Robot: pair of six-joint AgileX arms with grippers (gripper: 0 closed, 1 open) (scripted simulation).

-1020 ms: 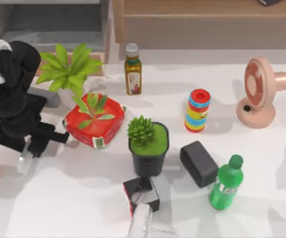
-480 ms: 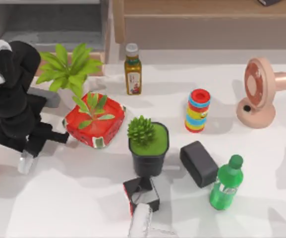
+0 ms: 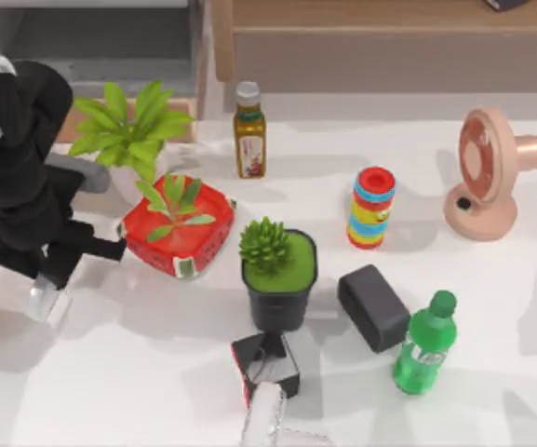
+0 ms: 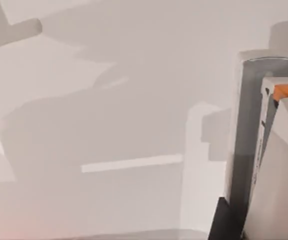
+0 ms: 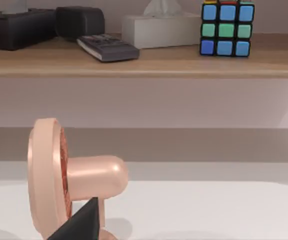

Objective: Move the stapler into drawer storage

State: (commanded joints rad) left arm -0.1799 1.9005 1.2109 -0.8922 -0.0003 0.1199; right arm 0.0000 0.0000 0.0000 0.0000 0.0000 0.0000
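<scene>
— Where was the stapler [image 3: 44, 303]?

— At the table's [image 3: 156, 372] left side, hanging from the left gripper [image 3: 46, 284]. The gripper was pinching it at its upper end, so that the white body pointed down at the tabletop, close to it. Whether it touched the surface I could not tell.

— And from the wrist?

— The left wrist view had the stapler [image 4: 276, 170] close by, a white body with a grey strip along it and an orange bit at the end, over bare white table [image 4: 109, 125].

— How did it lie to the drawer [image 3: 110, 42]?

— Apart from it. The drawer stood open at the back left, grey inside with a tan frame, and the black left arm reached across in front of it. The stapler hung nearer the front than that, left of the red pot [image 3: 177, 228] and the leafy plant [image 3: 128, 130].

— The other arm?

— The right gripper [image 3: 266, 365] was out of the top view, off to the right near the fan. I could not tell its state. Its wrist view looked at the pink fan [image 5: 59, 180] and a shelf [image 5: 144, 62] behind.
</scene>
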